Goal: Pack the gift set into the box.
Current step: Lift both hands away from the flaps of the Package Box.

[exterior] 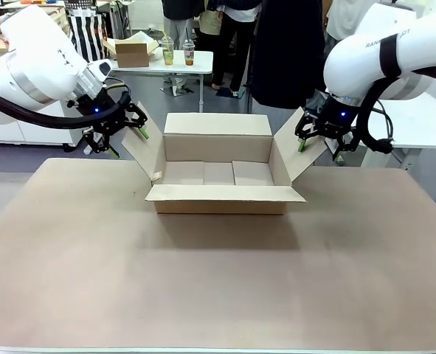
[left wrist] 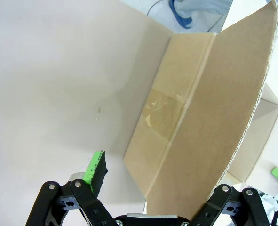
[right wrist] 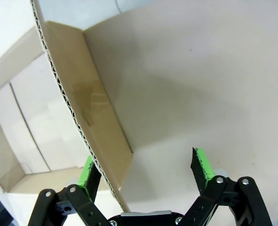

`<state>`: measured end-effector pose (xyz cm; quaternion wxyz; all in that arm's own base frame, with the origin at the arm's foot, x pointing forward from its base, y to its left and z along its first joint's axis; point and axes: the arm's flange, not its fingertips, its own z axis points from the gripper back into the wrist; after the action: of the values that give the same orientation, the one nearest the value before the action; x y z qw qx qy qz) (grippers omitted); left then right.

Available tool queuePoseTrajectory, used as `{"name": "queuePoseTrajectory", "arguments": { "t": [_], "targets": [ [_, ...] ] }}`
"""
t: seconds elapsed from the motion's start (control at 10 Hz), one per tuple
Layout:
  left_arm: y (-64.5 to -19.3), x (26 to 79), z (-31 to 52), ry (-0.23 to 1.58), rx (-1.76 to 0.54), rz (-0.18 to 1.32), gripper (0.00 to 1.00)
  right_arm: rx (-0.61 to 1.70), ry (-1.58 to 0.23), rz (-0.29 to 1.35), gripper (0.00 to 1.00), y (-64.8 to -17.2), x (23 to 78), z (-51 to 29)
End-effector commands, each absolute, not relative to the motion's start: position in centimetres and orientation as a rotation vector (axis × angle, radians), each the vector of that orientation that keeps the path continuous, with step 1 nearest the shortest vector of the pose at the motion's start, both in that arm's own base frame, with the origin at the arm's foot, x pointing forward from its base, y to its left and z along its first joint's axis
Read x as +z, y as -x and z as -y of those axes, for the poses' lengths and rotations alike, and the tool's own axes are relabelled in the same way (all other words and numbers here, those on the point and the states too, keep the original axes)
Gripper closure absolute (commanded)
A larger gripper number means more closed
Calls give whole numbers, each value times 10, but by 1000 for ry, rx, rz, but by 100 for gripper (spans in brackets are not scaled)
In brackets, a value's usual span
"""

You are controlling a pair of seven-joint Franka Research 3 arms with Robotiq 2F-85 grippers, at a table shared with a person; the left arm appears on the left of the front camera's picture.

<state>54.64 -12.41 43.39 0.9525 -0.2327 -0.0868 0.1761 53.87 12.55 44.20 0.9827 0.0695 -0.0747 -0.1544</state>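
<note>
While parted, both hands [exterior: 129, 144] [exterior: 320, 151] astride box [exterior: 221, 207] flaps

Box [exterior: 219, 205]: plain brown cardboard, unprinted, with a glossy clear tape patch [left wrist: 164, 115] on each of its left and right sides. Table [exterior: 218, 295]: uniform tan. Left gripper [exterior: 129, 144] and right gripper [exterior: 319, 151]: black, bright green pads [left wrist: 94, 165]. Arms [exterior: 33, 66]: white. Background bag [exterior: 87, 37]: black-and-white stripes.

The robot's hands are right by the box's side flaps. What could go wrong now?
1. Each open gripper straddles a side flap: the left gripper the left flap, the right gripper the right flap. Clamping or pulling hard might crease or tear the cardboard.
2. The box looks empty and sits loose on the table, so an uneven tug could slide or tilt it.
</note>
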Motion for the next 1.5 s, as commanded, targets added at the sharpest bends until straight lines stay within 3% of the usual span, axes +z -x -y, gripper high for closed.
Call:
{"name": "queuePoseTrajectory", "arguments": {
  "t": [0.0,1.4],
  "targets": [
    [-546,435,125,458,368,173,0,-312,-111,156,0,-540,446,-127],
    [-546,435,125,458,368,173,0,-312,-111,156,0,-540,446,-127]
  ]
}}
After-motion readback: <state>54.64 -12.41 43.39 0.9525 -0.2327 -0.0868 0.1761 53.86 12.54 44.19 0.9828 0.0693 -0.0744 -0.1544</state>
